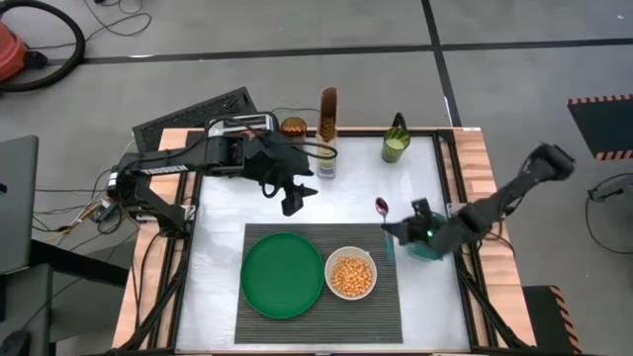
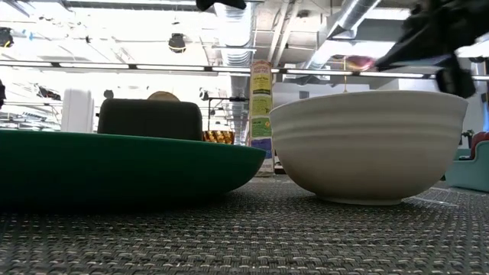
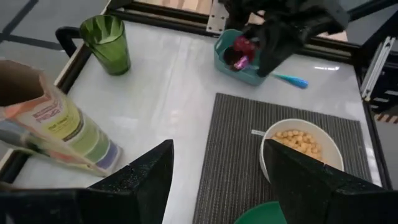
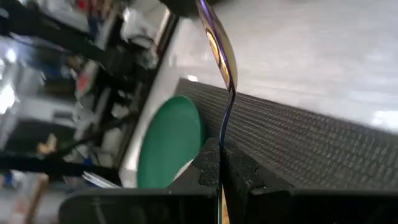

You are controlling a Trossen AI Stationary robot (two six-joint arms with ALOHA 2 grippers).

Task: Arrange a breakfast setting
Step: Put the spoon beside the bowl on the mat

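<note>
While unreadable, cereal box label, right fingers pinching spoon

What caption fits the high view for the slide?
Right pincer holds the spoon beside the placemat; cereal bowl and green plate set.

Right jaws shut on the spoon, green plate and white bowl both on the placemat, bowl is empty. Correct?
Not quite: the white bowl holds yellow cereal, as the high view shows. The rest stands: the right gripper has its jaws shut on the spoon, and the green plate and bowl both sit on the placemat.
</note>
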